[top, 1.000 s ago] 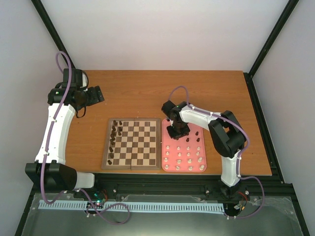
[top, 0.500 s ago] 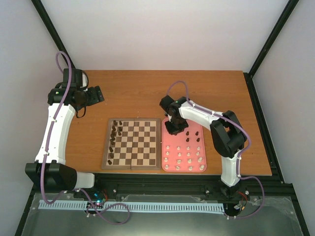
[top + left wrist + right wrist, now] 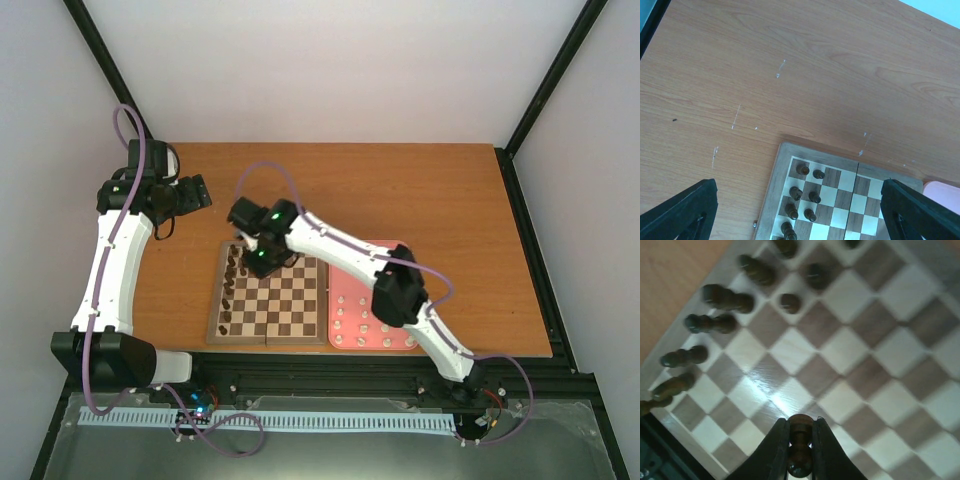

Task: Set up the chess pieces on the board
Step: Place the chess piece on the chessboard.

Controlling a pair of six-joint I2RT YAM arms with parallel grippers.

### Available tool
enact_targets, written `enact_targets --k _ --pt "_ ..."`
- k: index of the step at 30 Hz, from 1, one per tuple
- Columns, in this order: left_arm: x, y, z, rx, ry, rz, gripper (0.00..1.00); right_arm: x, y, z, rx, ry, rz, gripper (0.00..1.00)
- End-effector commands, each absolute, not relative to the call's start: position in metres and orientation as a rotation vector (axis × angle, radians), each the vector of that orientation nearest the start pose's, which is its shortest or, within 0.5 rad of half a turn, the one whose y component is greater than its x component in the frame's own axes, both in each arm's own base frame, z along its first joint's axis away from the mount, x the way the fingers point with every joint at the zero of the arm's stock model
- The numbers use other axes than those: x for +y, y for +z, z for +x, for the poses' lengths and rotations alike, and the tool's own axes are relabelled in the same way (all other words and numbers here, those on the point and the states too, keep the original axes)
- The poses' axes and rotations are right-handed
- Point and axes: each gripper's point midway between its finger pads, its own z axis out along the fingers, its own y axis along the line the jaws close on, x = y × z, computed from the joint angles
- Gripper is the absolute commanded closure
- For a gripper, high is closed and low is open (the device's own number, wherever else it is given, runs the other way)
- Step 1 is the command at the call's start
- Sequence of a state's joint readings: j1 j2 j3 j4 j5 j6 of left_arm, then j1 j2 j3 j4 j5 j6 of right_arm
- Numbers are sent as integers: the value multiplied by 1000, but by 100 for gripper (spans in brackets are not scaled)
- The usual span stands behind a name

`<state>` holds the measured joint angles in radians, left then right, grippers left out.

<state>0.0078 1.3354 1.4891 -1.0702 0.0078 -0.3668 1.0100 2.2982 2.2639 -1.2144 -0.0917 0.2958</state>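
The right gripper (image 3: 800, 435) has swung from the pink tray (image 3: 372, 345) at centre right to the upper left of the board (image 3: 295, 305). We see it clamped on a dark piece (image 3: 800, 426), ready to join the dark rows (image 3: 232, 280) there. Our left gripper (image 3: 196, 192) hangs wide apart, idle.

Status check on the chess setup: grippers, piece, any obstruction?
Right gripper shut on dark piece, over the board beside the placed dark pieces. Left gripper open, parked off the board. Nothing in the way.

No legible text, label, brand or number on anything visible.
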Motion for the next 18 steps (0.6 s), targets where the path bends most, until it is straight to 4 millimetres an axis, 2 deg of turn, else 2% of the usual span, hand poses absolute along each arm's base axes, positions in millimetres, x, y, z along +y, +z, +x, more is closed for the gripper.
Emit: enact_targets --k 1,5,7,18 --pt "-2 293 339 2394 -181 -435 0 470 111 232 2807 448 -1122 94" --pt "-3 294 337 2391 -192 -434 0 491 102 214 2775 510 -1202 94" --pt "-4 295 335 2388 -201 -431 0 498 98 213 2747 510 -1217 94" --pt "-7 296 331 2378 -223 -430 0 514 73 234 2700 476 -1153 94"
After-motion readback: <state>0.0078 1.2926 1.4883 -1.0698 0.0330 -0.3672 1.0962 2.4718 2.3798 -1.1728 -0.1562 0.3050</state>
